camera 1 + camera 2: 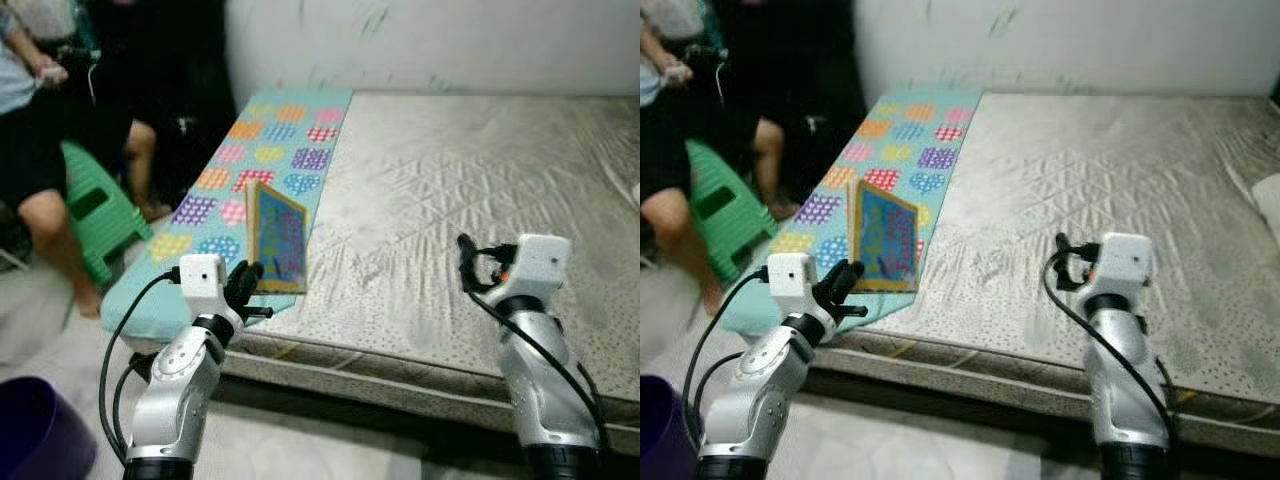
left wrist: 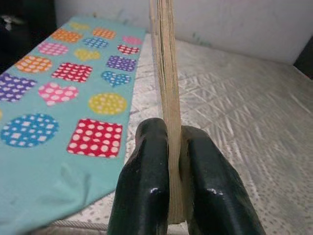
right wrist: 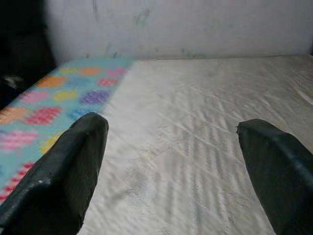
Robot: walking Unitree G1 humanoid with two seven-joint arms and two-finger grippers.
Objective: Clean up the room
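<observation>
L gripper (image 1: pixel 845 280) at 8 o'clock grips a blue book (image 1: pixel 883 240) upright by its near edge, over a teal patterned cloth (image 1: pixel 910 140) on the mattress (image 1: pixel 1110 190). R gripper (image 1: pixel 1065 262) at 3 o'clock hovers above bare mattress. Person w/ green stool (image 1: pixel 725 215) at 10 o'clock.

Left arm: silver, raised forward and bent at the elbow, a black cable looping along its outer side.
Left gripper (image 1: pixel 250 283): both black fingers (image 2: pixel 146 186) pressed flat against the two faces of a thin upright book (image 1: pixel 277 238), clamping its near edge; the book rises directly beyond the fingertips.
Right arm: silver, raised forward, wrist upright, a black cable crossing over it to its outer side.
Right gripper (image 3: pixel 171 171): fingers (image 3: pixel 68 171) spread wide apart, nothing between them.
</observation>
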